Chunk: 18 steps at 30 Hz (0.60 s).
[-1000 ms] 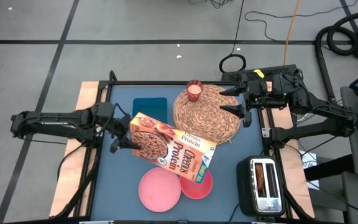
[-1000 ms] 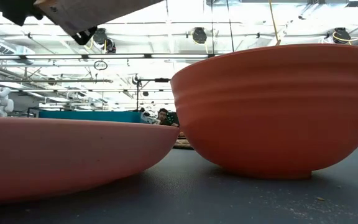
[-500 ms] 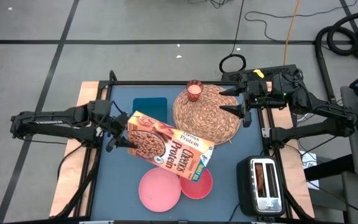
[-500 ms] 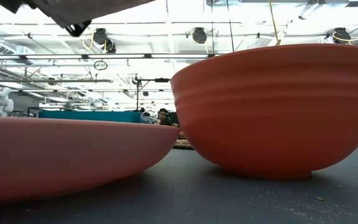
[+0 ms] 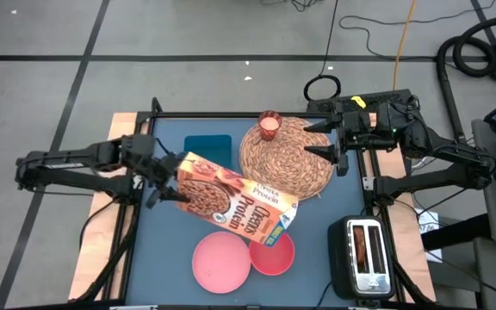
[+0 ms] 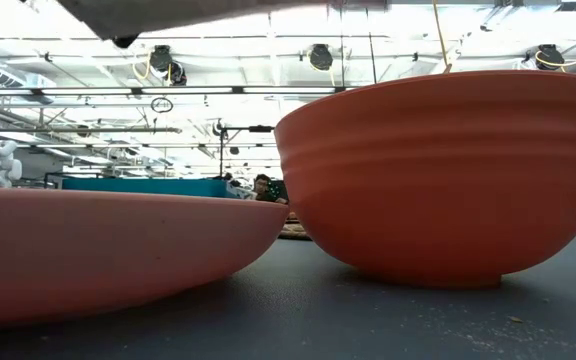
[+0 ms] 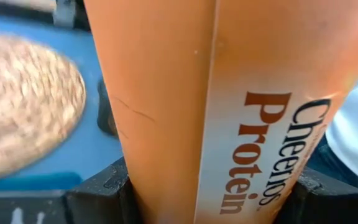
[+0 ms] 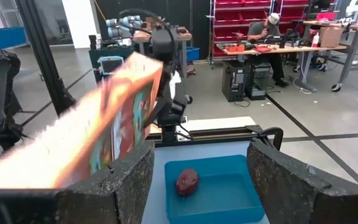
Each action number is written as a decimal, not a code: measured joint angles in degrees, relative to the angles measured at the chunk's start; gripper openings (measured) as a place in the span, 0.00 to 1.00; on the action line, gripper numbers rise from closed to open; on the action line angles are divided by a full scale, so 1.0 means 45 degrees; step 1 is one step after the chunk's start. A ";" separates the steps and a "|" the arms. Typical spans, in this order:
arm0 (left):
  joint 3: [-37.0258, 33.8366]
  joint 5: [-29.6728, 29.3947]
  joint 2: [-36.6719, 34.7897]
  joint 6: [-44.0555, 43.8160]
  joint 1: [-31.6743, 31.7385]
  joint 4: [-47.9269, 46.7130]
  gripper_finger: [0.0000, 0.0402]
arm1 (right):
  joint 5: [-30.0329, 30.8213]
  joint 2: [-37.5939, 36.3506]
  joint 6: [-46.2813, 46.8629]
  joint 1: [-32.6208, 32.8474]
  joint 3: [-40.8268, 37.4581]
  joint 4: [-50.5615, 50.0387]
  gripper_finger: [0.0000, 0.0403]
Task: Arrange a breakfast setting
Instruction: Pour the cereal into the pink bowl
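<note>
Holding the cereal box point(image 5: 235, 205) by one narrow end, the left gripper point(image 5: 164, 182) has its fingers point(image 7: 98, 196) pressed on both sides of the cardboard, as the left wrist view shows. The box hangs tilted in the air over the middle of the desk point(image 5: 166, 250), and its far end reaches above the bowl point(image 5: 275, 256). I judge the box to be light but long, so it will swing easily when held at one end. Its walls are thin cardboard and can bend in under a hard squeeze, so a firm but gentle hold nearer its middle would be safer.

Near the front edge lies the plate point(image 5: 220, 262), with the bowl just beside it on the right. Both look hard and smooth, probably slippery, and best taken at the rim.

Toward the back edge there is a blue tray point(image 8: 211, 194) with a dark-red fruit point(image 8: 186, 181) inside, small and round, likely to roll. Further right lies the straw mat point(image 5: 284, 157), flat and flexible, with a small candle glass point(image 5: 269, 126) on its back-left rim. It is fragile.

The right gripper point(image 5: 324, 139) hovers at the right rim of the mat with its fingers point(image 8: 290, 178) apart, holding nothing.
</note>
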 joint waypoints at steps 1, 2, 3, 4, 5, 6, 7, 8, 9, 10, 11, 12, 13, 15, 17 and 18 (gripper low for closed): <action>0.0000 0.0005 0.0171 -0.0076 -0.0063 -0.0147 0.57 | 0.0000 0.0000 0.0002 0.0000 0.0000 0.0005 0.61; 0.0000 0.0005 0.0317 -0.0130 -0.0136 -0.0187 0.57 | 0.0000 0.0000 0.0002 0.0000 0.0000 0.0005 0.61; 0.0000 0.0005 0.0445 -0.0135 -0.0210 -0.0212 0.57 | 0.0000 0.0000 0.0001 0.0000 0.0000 0.0000 0.61; 0.0000 -0.0015 0.0553 -0.0138 -0.0272 -0.0284 0.57 | 0.0000 0.0000 0.0002 0.0000 0.0000 0.0005 0.61; 0.0000 -0.0022 0.0670 -0.0142 -0.0322 -0.0333 0.57 | 0.0000 0.0000 0.0000 0.0000 -0.0001 0.0005 0.61; 0.0000 -0.0029 0.0790 -0.0151 -0.0392 -0.0289 0.57 | 0.0000 0.0000 0.0001 0.0000 0.0000 0.0005 0.61; 0.0003 -0.0084 0.0899 -0.0148 -0.0432 -0.0252 0.57 | -0.0004 0.0000 0.0001 0.0000 0.0000 0.0005 0.61; 0.0060 -0.0169 0.1004 -0.0134 -0.0470 -0.0338 0.57 | 0.0000 0.0000 -0.0003 0.0000 0.0000 0.0001 0.61; 0.0202 -0.0256 0.1129 -0.0121 -0.0512 -0.0480 0.57 | 0.0000 0.0000 -0.0003 0.0000 0.0000 0.0005 0.61; 0.0384 -0.0333 0.1256 -0.0101 -0.0564 -0.0522 0.57 | 0.0000 0.0000 -0.0003 0.0000 -0.0001 0.0003 0.61; 0.0643 -0.0421 0.1390 -0.0024 -0.0602 -0.0661 0.57 | 0.0000 0.0000 -0.0003 0.0000 0.0000 0.0000 0.61; 0.0923 -0.0470 0.1516 0.0139 -0.0655 -0.0887 0.57 | 0.0000 0.0000 -0.0003 0.0000 0.0000 0.0005 0.61; 0.1203 -0.0491 0.1656 0.0307 -0.0693 -0.1170 0.57 | 0.0000 0.0000 -0.0003 0.0000 -0.0003 0.0005 0.61; 0.1694 -0.0638 0.1961 0.0570 -0.0808 -0.1676 0.57 | -0.0001 0.0000 -0.0003 0.0000 -0.0004 0.0005 0.61; 0.2005 -0.0808 0.2242 0.0709 -0.0909 -0.1939 0.57 | 0.0000 0.0000 -0.0003 0.0000 -0.0003 0.0005 0.61; 0.2072 -0.0812 0.2354 0.0736 -0.0953 -0.1938 0.57 | 0.0000 0.0000 -0.0003 0.0000 -0.0002 0.0005 0.61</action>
